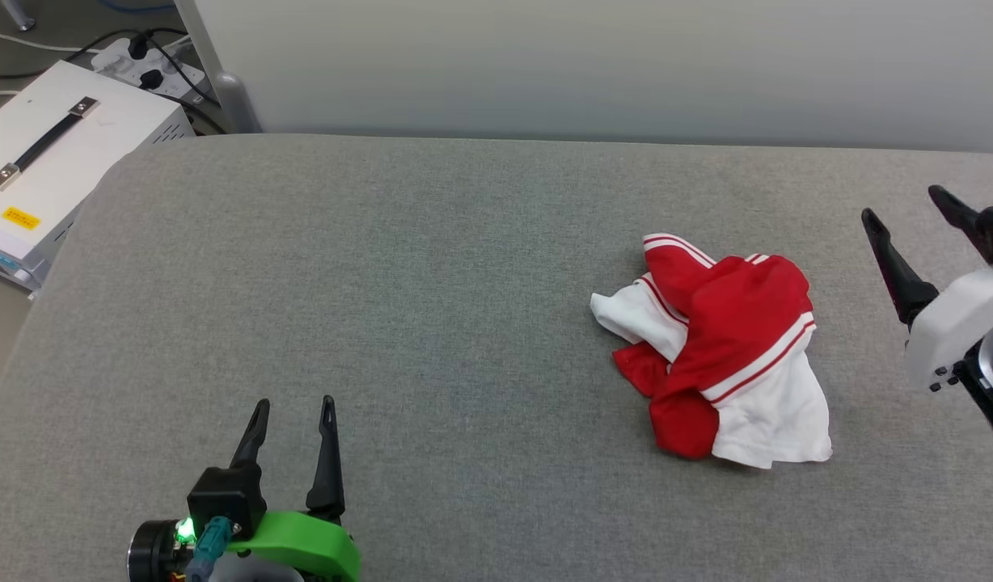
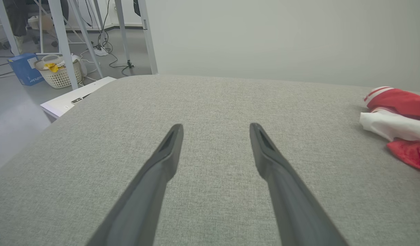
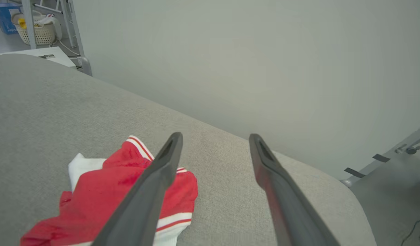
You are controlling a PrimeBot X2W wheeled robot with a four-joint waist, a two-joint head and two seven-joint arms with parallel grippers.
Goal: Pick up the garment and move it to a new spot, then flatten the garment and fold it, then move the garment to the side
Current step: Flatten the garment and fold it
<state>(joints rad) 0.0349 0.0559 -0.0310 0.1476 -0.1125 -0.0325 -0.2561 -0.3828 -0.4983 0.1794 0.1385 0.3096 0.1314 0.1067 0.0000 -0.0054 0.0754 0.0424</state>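
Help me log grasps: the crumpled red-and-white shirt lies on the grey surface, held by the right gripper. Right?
Not held. The shirt lies crumpled on the grey surface, but the right gripper is open, apart from it: see the head view.

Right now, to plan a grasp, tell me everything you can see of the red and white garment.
The garment is soft red fabric with white sleeves and red-and-white striped trim. It lies crumpled in a heap, right of centre on the grey cloth-covered surface, with one white sleeve spread toward the robot. Only that surface touches it.
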